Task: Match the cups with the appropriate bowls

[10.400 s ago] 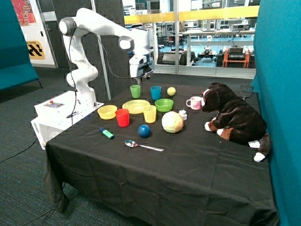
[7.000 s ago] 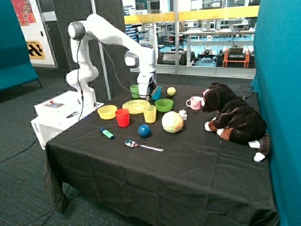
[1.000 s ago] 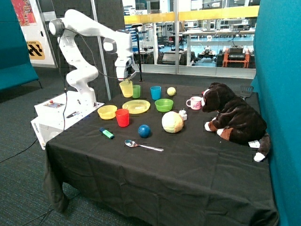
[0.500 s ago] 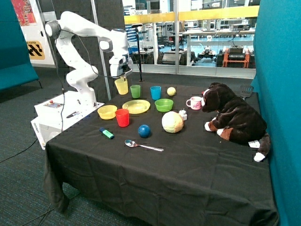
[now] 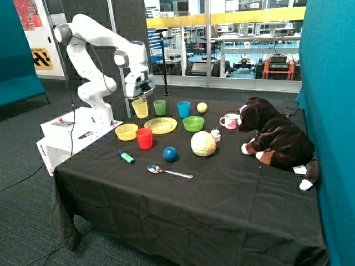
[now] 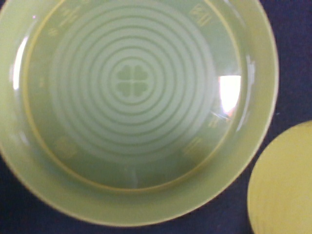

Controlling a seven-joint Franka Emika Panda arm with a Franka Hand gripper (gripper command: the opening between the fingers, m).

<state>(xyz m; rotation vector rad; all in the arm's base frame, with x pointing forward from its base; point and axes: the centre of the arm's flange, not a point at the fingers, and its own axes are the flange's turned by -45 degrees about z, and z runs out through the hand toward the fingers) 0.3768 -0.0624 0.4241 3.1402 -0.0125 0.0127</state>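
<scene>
Since half-second ago, gripper (image 5: 140, 98) carried yellow cup (image 5: 140, 108) nearer yellow bowl (image 5: 126, 132); you hold cup clamped at rim, bowl below and ahead. Light, thin, slick plastic: keep rim grip gentle, avoid squeezing.

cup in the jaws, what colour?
Yellow: a translucent plastic tumbler, held by the gripper above the table. Outside view shows it best.

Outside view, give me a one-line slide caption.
Franka gripper carries the yellow cup above the table, between the yellow bowl and green cup.
</scene>
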